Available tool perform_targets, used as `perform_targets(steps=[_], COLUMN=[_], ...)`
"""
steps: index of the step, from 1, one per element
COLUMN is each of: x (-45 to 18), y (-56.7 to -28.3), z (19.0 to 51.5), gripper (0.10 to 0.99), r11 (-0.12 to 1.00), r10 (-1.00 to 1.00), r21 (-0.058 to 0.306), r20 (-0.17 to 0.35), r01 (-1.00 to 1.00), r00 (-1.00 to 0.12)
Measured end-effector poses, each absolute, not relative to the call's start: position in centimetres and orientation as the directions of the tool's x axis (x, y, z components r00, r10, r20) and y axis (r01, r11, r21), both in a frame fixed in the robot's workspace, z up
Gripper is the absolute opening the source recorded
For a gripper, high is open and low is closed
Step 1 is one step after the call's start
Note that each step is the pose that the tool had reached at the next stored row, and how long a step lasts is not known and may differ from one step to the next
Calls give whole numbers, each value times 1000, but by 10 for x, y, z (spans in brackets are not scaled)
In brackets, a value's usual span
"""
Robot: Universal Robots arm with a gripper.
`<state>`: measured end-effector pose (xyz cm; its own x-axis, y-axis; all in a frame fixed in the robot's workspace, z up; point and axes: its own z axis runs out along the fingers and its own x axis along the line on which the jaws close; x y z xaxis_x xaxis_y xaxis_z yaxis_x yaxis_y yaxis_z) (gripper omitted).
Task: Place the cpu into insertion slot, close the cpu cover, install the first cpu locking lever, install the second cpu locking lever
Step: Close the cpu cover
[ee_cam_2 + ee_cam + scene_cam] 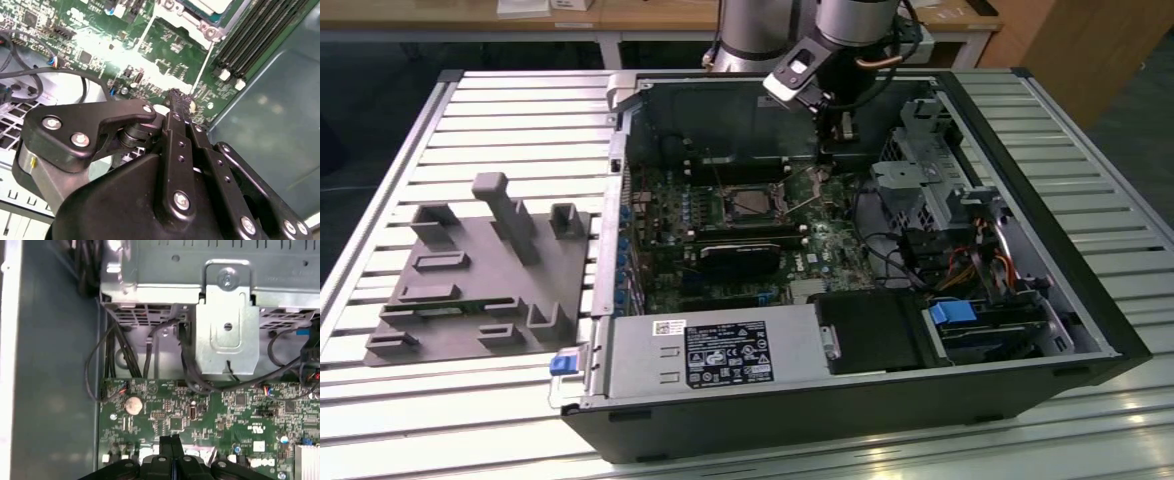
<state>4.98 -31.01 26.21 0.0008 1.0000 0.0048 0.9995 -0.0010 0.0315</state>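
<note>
Cpu (209,4) lies in its socket (750,203) on the green board (200,410) inside an open computer case (1067,330), metal cover (187,19) framing it. The tool (176,97), pressed together, meets a thin lever (202,70) just beside the socket.

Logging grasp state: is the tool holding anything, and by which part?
Nothing visibly held: the tool is shut, its tip beside a thin wire lever.
</note>
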Motion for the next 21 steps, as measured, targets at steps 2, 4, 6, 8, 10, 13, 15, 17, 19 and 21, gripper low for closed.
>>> perform_targets(steps=[2, 4, 6, 8, 10, 13, 15, 17, 19, 21], x=[52, 53, 54, 55, 55, 55, 56, 58, 59, 59], y=[-313, -315, -318, -319, -320, -320, -320, -319, -319, -319], z=[262, 262, 261, 260, 256, 251, 249, 248, 247, 246], gripper=[102, 102, 102, 102, 102, 102, 102, 102, 102, 102], r11=[-1, -1, -1, -1, -1, -1, -1, -1, -1, -1], r10=[1000, 1000, 1000, 1000, 1000, 1000, 1000, 1000, 1000, 1000], r21=[31, 31, 31, 31, 31, 31, 31, 31, 31, 31], r20=[5, 5, 5, 5, 5, 5, 4, 4, 3, 2], r01=[1000, 1000, 1000, 1000, 1000, 1000, 1000, 1000, 1000, 1000], r00=[1, 1, 1, 1, 1, 1, 1, 1, 1, 1])
